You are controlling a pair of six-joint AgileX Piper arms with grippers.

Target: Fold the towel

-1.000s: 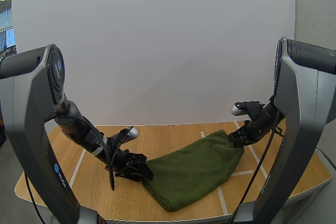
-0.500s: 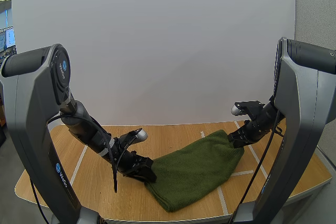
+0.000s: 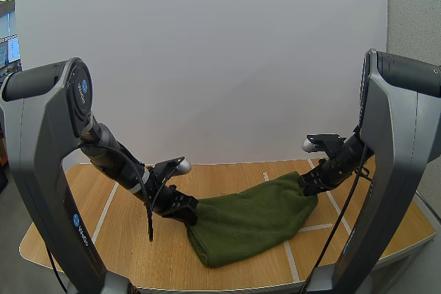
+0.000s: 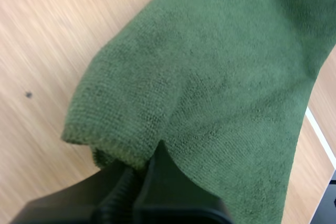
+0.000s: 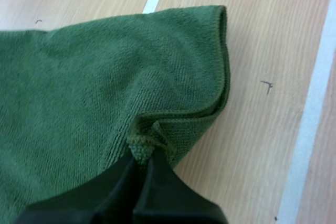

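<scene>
One green towel (image 3: 251, 222) lies on the table (image 3: 220, 178), low in the middle of the frame. Two grippers hold it: the left gripper (image 3: 186, 213) pinches its left end, and the right gripper (image 3: 307, 185) pinches its right corner.

You have both sides low and clamped.
Your left black two-fingered gripper (image 3: 187, 213) pinches one corner of the dark green terry towel (image 3: 248, 222), left forearm (image 3: 120, 164) sloping down toward the middle; your right black two-fingered gripper (image 3: 304, 185) nips the opposite corner, right wrist (image 3: 337, 164) angled inward.
</scene>
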